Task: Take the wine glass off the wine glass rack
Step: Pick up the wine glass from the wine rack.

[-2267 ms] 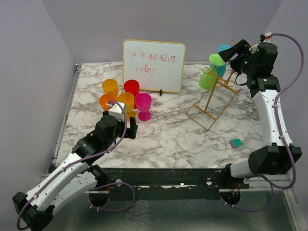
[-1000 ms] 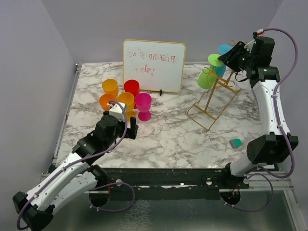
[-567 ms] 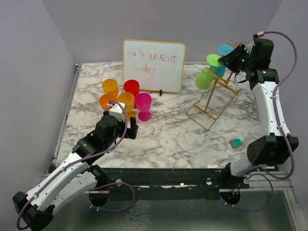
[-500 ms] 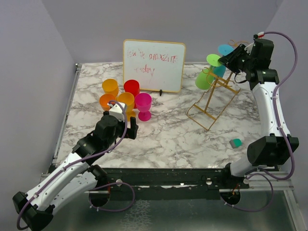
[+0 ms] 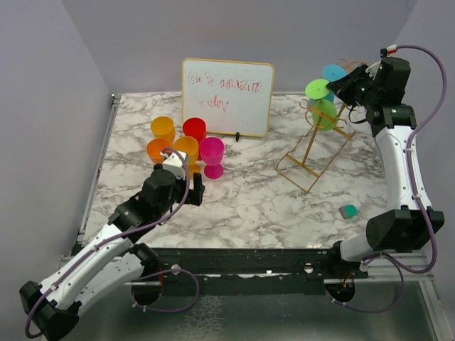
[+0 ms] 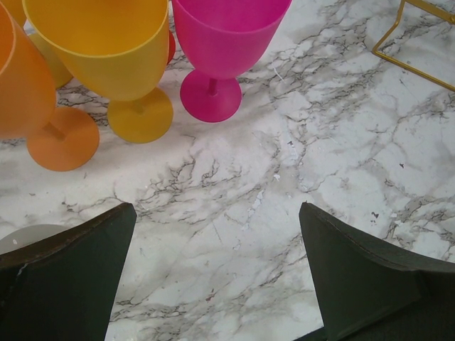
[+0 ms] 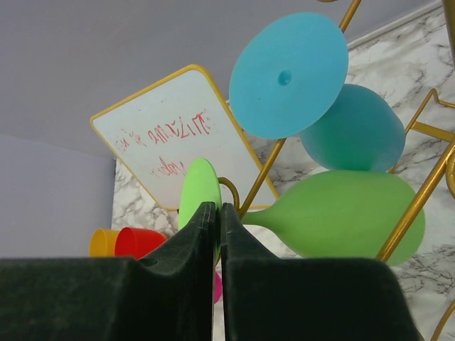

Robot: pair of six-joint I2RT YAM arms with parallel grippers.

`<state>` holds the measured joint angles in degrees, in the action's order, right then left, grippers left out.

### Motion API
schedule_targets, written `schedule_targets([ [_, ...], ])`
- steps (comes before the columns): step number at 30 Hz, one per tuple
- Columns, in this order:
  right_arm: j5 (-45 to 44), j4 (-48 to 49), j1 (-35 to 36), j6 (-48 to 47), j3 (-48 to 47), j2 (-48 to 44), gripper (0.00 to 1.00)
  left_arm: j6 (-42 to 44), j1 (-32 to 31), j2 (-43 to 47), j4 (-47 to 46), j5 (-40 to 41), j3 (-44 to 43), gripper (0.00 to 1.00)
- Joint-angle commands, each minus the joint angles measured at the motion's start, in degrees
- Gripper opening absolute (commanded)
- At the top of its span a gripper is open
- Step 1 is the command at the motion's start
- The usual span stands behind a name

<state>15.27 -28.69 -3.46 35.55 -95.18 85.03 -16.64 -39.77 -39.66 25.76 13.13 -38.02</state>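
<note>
— Green glass: where?
— On the rack, far right of the table; just beside the blue glass; foot up, bowl lower.
— Right gripper?
— Pressed together on the rim of the green foot; disc sits edge-on between the fingers; reads as a pinch, though the inner contact is hidden.
— Left gripper?
— Spread wide; well above the table by the pink glass; well apart from the rack; right arm is far nearer.
— Axis?
— Wrist view: stem runs sideways from the fingers; foot at the gripper, bowl out to the right; a gold rail crosses in front of the bowl's right end; a curled end sits just behind the stem.
— Next move?
— My guess: carry the foot along the rails toward their open end so the stem slides out; pulling along the stem would likely jam the bowl on the rail.
— Risk?
— Thin grip on a disc edge, may slip; blue glass could get knocked.
— Off yet?
— Cannot tell for sure; stem looks between the rails; I'd mark it not done.
</note>
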Motion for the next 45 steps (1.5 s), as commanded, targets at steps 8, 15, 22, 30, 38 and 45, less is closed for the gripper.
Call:
schedule_targets([
  [8, 2.77, 7.52, -0.28, 6.78, 5.33, -2.65, 0.01, 0.49, 0.15, 0.12, -1.15, -1.08, -0.39, 0.99],
  [15, 2.16, 14.93, -0.38, 13.55, 9.85, -5.40, 0.01, 0.47, 0.13, 0.22, -1.15, -1.08, -0.39, 0.99],
  [22, -2.34, 18.50, -0.41, 17.15, 13.71, -8.45, 0.01, 0.47, 0.15, 0.15, -1.22, -1.17, -0.45, 0.99],
  [30, 0.68, 22.27, -0.42, 20.30, 14.59, -7.28, 0.01, 0.56, 0.17, -0.16, -1.15, -1.30, -0.49, 0.99],
  [38, 1.98, 21.22, -0.38, 19.88, 13.19, -6.09, 0.01, 0.56, 0.15, -0.34, -1.24, -1.50, -0.48, 0.99],
  [45, -0.04, 20.80, -0.37, 19.91, 11.89, -5.34, 0.01, 0.61, 0.21, -0.50, -1.24, -1.63, -0.48, 0.99],
])
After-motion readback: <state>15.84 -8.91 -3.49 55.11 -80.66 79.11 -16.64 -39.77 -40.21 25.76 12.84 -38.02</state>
